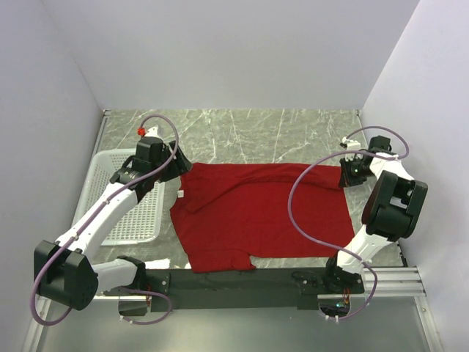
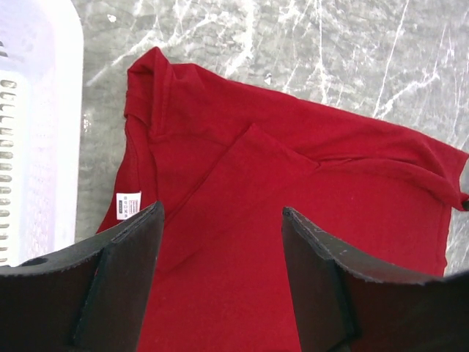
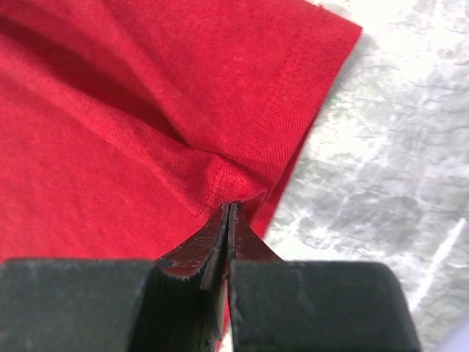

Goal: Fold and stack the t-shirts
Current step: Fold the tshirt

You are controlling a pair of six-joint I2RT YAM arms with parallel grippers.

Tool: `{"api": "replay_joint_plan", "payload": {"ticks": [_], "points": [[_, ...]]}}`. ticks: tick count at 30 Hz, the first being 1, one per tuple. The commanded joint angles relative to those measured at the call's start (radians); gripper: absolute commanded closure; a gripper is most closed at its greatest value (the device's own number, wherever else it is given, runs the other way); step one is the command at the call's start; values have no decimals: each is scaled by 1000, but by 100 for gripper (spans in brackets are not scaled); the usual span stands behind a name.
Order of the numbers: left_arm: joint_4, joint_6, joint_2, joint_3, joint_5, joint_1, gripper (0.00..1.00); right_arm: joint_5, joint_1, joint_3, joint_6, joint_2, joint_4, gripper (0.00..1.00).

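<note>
The red t-shirt (image 1: 256,216) lies spread on the marble table (image 1: 256,132) between the two arms; the side with the small white tag (image 2: 128,205) is just beside the white mesh basket (image 1: 102,165). One fold already runs slantwise over the body, so I judge the folding to be in its early part. The right gripper (image 3: 229,213) has its jaws pressed together on a small pinch of the cloth at the far right edge, near a hemmed corner; it seems to hold this edge in order to carry it across or to pull the cloth flat. The left gripper (image 2: 223,213) hovers over the tag side with fingers wide apart and nothing between them; probably it is placed there to take the opposite edge. The cloth looks thin and soft, so such a small pinch may slip out.
</note>
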Motion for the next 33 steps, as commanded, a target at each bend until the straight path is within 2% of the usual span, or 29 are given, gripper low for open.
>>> {"api": "replay_joint_plan", "payload": {"ticks": [1,3,8,12,16,21,27,33], "points": [[39,21,-8,-2,36,3,29,43,-16,-15,-49,-42,19,96],[46,22,-4,-6,47,3,30,64,-20,-15,-50,-42,28,93],[66,44,22,-6,108,3,30,66,-35,0,-31,-42,24,75],[92,67,60,-8,192,0,30,13,-53,22,-25,-68,-4,68],[109,96,111,-3,269,-35,31,-92,-58,45,-30,-90,-70,66],[71,131,247,72,213,-113,32,-256,-29,47,-10,-91,-117,66],[31,159,424,179,99,-153,32,-285,14,-18,56,-88,-76,66],[16,197,600,325,76,-160,33,-294,20,-62,78,-104,-50,65]]}}
